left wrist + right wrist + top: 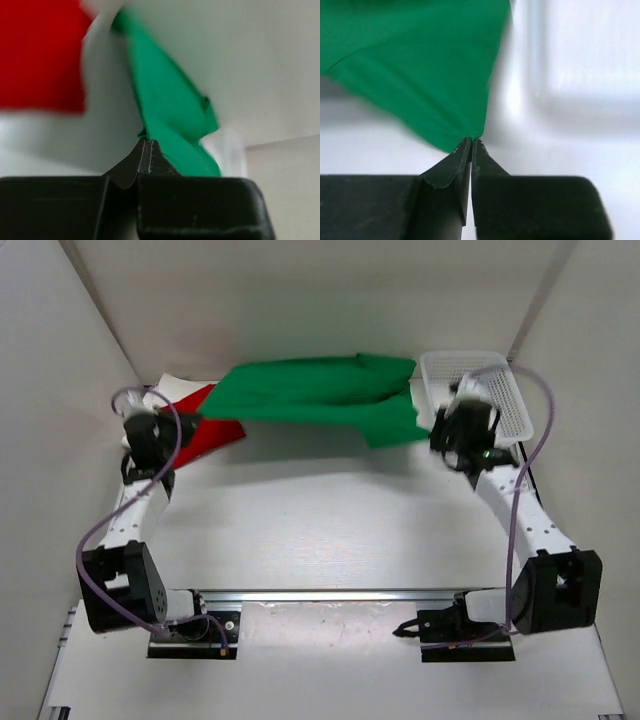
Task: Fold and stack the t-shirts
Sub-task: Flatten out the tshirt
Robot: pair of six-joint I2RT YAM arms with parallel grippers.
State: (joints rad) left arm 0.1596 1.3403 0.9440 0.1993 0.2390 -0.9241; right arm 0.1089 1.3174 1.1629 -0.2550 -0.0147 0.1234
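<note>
The green t-shirt [315, 392] hangs stretched in the air between both grippers, above the far half of the table. My left gripper [190, 420] is shut on its left end; the cloth runs up from the closed jaws in the left wrist view [170, 115]. My right gripper [436, 435] is shut on its right corner [420, 60]. The red t-shirt [208, 430] lies on the table at the far left [40, 55], under the green one's left end. A white cloth edge [172, 387], maybe the white t-shirt, shows beneath the red one.
A white plastic mesh basket [505, 390] stands at the far right, just behind my right wrist. White walls close in the back and both sides. The near half of the table [320, 530] is bare white surface.
</note>
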